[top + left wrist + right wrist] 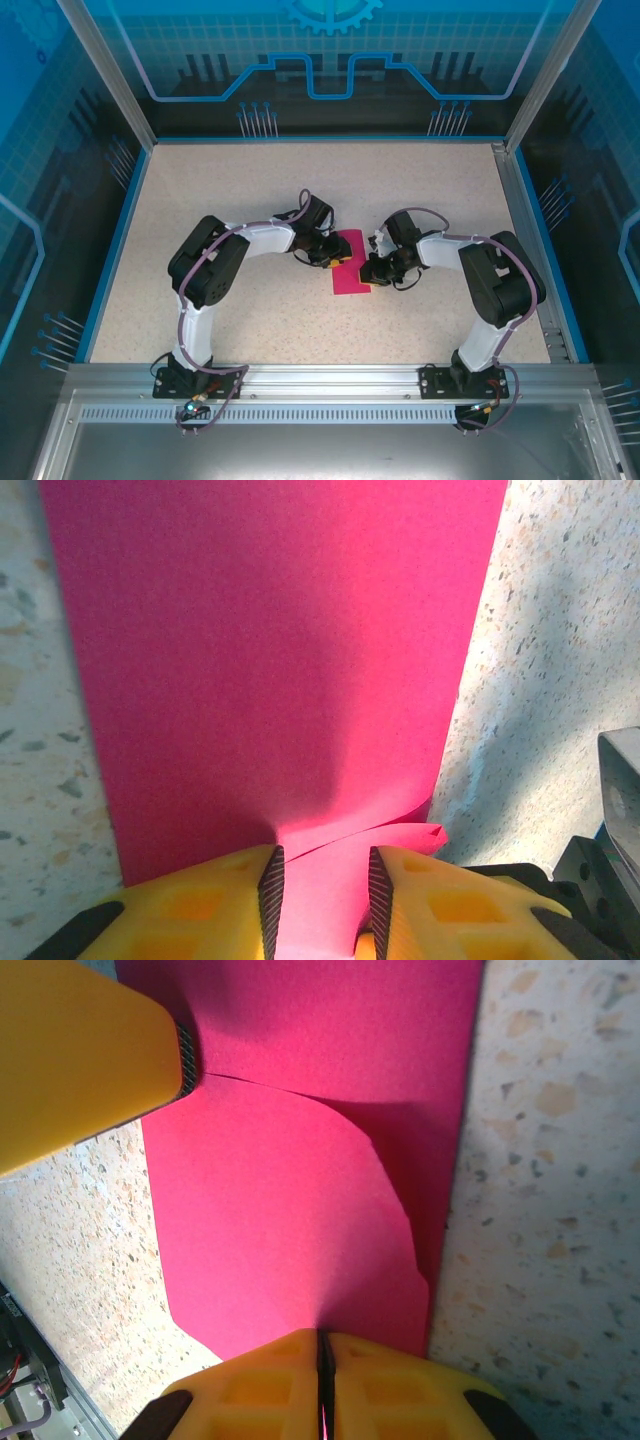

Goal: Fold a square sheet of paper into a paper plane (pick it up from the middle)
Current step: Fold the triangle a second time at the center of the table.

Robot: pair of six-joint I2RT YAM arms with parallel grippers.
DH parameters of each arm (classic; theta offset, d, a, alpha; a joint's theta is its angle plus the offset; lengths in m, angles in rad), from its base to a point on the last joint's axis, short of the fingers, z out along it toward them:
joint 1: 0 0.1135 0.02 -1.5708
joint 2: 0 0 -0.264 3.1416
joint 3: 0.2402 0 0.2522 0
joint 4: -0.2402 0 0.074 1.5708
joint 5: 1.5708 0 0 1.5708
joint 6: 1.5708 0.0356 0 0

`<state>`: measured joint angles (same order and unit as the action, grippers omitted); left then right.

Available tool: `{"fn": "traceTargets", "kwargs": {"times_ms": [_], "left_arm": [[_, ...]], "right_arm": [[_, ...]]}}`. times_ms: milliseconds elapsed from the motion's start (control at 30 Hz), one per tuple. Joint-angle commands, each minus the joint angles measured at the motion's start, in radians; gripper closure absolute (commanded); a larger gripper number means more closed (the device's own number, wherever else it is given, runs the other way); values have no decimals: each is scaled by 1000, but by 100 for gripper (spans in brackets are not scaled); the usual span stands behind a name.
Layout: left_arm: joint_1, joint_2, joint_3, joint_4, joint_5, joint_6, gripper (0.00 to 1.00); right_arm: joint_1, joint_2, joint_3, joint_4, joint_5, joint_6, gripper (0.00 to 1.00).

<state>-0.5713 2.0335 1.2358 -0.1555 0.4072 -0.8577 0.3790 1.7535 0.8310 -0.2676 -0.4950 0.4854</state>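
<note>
The magenta-pink square sheet of paper (349, 264) lies folded as a narrow strip on the table between both grippers. My left gripper (328, 254) rests on its left side. In the left wrist view this gripper (325, 865) is open, its yellow fingers (205, 900) apart with a loose paper flap (380, 842) running between them. My right gripper (378, 270) is at the strip's right edge. In the right wrist view it (325, 1345) is shut on the edge of the sheet (290, 1220), whose upper layer curls up off the lower one. The left gripper's finger (80, 1055) touches the sheet at upper left.
The speckled beige table (250, 180) is ringed by a blue rim and dark blue patterned enclosure walls (120, 110). An aluminium rail (330, 378) holding both arm bases runs along the near edge. Part of the right arm (620, 810) sits close beside the left gripper.
</note>
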Motion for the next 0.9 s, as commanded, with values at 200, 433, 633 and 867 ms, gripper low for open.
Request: {"fn": "traceTargets", "kwargs": {"times_ms": [200, 433, 633, 867], "left_arm": [[18, -41, 29, -61, -28, 36, 68], [18, -58, 36, -68, -34, 53, 67], [19, -52, 42, -74, -48, 70, 66], [22, -51, 29, -57, -40, 65, 66]], "right_arm": [[11, 38, -45, -77, 111, -23, 90], [11, 36, -44, -75, 107, -23, 90], [10, 33, -47, -76, 107, -23, 90], [10, 26, -45, -81, 107, -25, 90]]}}
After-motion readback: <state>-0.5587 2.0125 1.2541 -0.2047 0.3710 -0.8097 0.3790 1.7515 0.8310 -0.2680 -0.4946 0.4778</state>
